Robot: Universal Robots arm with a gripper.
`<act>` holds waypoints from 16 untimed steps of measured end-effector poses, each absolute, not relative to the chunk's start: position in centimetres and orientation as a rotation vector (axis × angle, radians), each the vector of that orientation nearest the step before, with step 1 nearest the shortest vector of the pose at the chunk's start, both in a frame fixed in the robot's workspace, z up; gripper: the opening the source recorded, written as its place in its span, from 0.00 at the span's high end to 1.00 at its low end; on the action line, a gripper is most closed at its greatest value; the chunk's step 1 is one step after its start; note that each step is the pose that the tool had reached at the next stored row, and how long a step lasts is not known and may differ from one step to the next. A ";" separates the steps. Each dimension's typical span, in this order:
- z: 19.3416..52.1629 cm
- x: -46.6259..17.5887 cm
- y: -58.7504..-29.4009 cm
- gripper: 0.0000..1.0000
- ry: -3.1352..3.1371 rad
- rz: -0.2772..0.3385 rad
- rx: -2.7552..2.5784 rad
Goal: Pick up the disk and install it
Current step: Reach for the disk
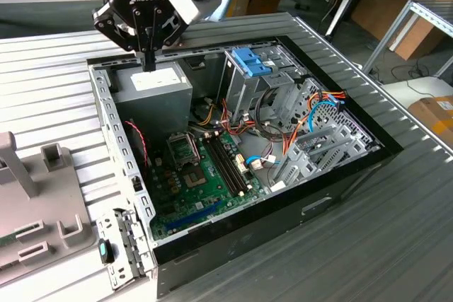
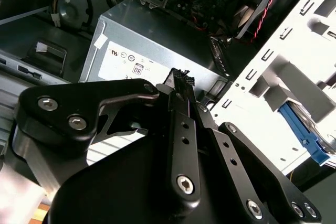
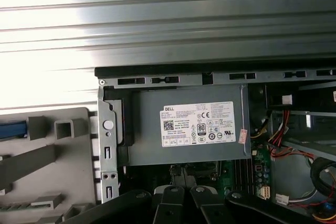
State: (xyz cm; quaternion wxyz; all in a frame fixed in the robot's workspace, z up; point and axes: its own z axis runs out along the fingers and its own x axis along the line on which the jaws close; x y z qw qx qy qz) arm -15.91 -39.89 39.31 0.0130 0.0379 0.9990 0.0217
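Second wrist view puts the gripper (image 2: 179, 78) closest. Its fingers are drawn together with nothing between them, and the tips hang over the grey metal box (image 2: 157, 35) with the white sticker, in a corner of the open computer case (image 1: 283, 225). Whether they touch the box or clear it I cannot tell. That box is not the task's thing.

The disk (image 2: 303, 134) sits apart from the fingers, standing in a slot of the pale rack (image 2: 294, 72) beside the case, and what shows of it is a blue edge of its carrier. By my reading the pick-up has not begun: the hand is empty and not yet over the disk. A grasp would call for the fingers to be spread to the carrier's width and lined up over the rack slot.

Farther off in the exterior view, past the circuit board (image 1: 202, 182), a bare blue bracket (image 1: 249, 61) tops the metal drive cage (image 1: 248, 93).

The rack hides the disk's label and metal body, and the frame edge cuts off its far end, so how it is seated is hard to make out.
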 end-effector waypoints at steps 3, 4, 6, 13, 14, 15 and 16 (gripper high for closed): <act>39.3 -16.1 -39.9 0.89 3.112 0.068 0.118; 39.3 -16.1 -39.9 0.89 3.112 0.068 0.118; 39.3 -16.2 -39.9 0.89 3.113 0.068 0.118; 39.3 -16.6 -39.9 0.89 3.112 0.068 0.118; 39.3 -16.6 -39.9 0.89 3.113 0.068 0.118; 39.3 -16.7 -39.9 0.89 3.113 0.068 0.118; 39.3 -16.7 -39.9 0.89 3.113 0.068 0.118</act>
